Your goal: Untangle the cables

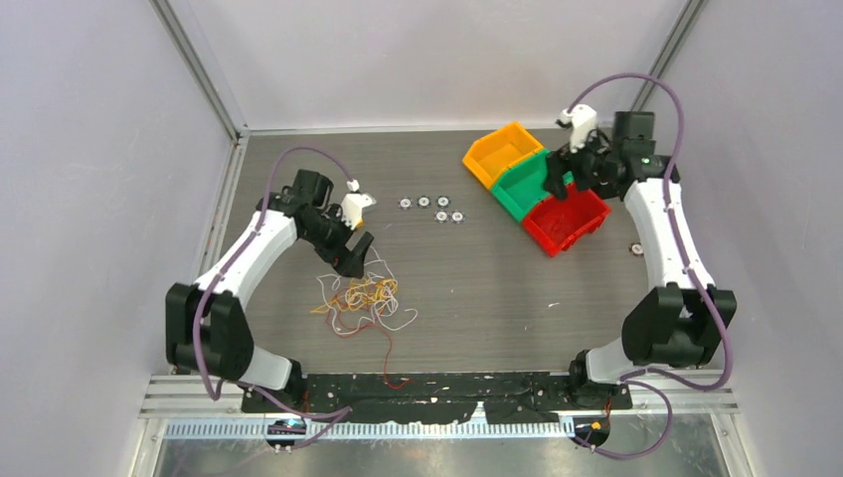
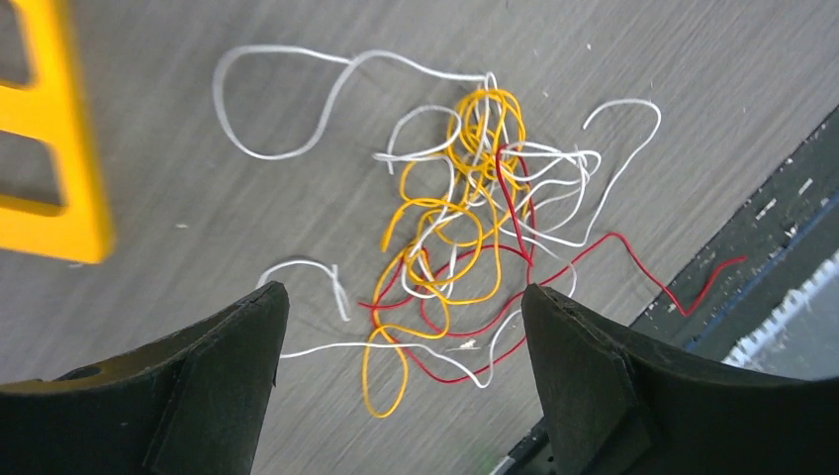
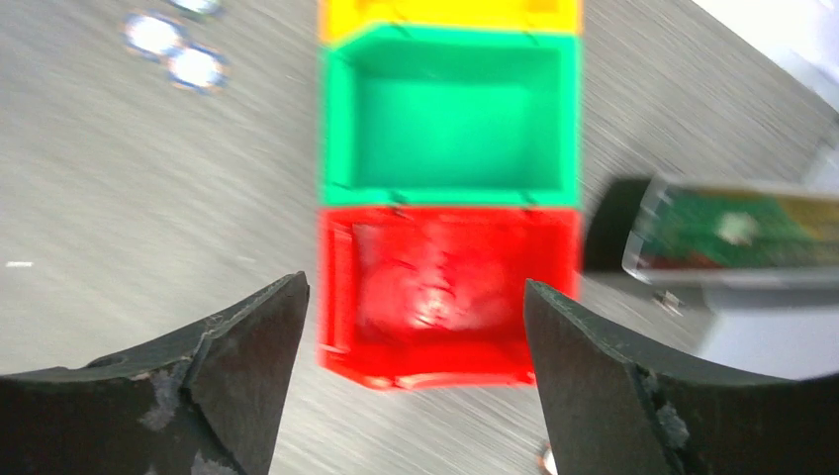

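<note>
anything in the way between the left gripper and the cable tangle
Nothing visible. The open left gripper points down at the cables, which lie exposed on the table. The washers and bins sit farther off.

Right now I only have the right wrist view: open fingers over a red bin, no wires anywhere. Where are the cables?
Observer: The top view shows the cables in one loose tangle on the table, just in front of the left arm.
Operator: Is that arm gripping any of them?
Observer: No. In the left wrist view the left gripper is open and aimed at the tangle, with no strand gripped.
Operator: Which colours are mixed up?
Observer: Yellow-orange, white and red strands cross in the middle. One red cable trails out toward the table's black near edge.
</note>
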`<action>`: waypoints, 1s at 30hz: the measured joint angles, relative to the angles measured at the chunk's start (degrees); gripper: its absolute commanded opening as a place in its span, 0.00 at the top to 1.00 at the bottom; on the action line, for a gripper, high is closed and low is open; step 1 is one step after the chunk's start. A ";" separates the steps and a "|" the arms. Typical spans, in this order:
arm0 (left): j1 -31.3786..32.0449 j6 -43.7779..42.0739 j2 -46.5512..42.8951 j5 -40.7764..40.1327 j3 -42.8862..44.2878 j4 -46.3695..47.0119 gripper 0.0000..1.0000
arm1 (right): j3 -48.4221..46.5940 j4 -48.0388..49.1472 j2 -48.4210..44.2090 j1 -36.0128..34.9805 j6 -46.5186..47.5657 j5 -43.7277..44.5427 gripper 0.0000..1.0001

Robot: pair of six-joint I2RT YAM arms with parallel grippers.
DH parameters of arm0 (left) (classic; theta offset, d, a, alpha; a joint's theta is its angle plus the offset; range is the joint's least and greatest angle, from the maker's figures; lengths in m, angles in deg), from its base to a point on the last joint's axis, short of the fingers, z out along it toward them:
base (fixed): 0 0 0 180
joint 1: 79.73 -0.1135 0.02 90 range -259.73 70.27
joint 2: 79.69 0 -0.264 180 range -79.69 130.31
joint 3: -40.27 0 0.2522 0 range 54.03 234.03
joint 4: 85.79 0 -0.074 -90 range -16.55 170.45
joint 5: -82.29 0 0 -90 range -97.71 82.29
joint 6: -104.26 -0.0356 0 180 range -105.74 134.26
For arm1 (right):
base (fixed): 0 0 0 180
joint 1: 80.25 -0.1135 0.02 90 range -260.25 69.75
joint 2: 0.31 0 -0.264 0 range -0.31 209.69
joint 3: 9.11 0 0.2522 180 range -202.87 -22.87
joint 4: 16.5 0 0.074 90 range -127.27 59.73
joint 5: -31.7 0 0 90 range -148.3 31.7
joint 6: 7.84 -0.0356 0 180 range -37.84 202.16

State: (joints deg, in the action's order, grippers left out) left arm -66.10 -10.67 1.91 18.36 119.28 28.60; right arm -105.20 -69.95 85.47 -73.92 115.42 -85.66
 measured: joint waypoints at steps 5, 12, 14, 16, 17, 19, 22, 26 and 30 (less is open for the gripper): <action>-2.27 0.42 6.08 3.04 -2.19 -0.81 0.18 | 4.57 0.63 -4.22 -14.01 -8.28 -7.26 0.11; -10.95 1.55 7.72 7.74 -2.19 -0.76 0.24 | 11.85 6.88 2.40 -28.85 -21.75 -11.32 0.14; -12.74 1.81 7.67 8.61 -2.58 -0.68 0.24 | 11.67 10.56 6.38 -32.44 -24.96 -11.43 0.15; -14.69 2.25 7.30 9.66 -3.98 -0.66 0.23 | 10.54 13.44 10.93 -35.98 -27.71 -11.56 0.16; -15.45 2.45 6.95 10.05 -4.90 -0.68 0.22 | 9.77 14.60 12.98 -37.40 -28.83 -11.61 0.17; -16.61 3.19 5.79 10.43 -6.78 -0.72 0.22 | 7.96 17.84 17.79 -40.35 -31.50 -11.82 0.20; -17.27 4.22 2.71 10.58 -8.41 -0.61 0.21 | 5.97 22.80 24.22 -43.93 -35.80 -12.13 0.23; -17.25 5.68 -1.22 11.17 -8.52 -0.68 0.20 | 3.63 27.58 29.90 -46.42 -40.68 -12.37 0.25; -17.25 6.54 -4.04 11.08 -8.52 -0.83 0.20 | 0.85 30.82 34.58 -48.30 -43.19 -11.69 0.46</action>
State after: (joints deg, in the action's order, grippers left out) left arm -83.35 -4.13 -2.13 29.44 110.76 27.76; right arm -104.34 -39.13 120.04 -122.22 72.23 -97.35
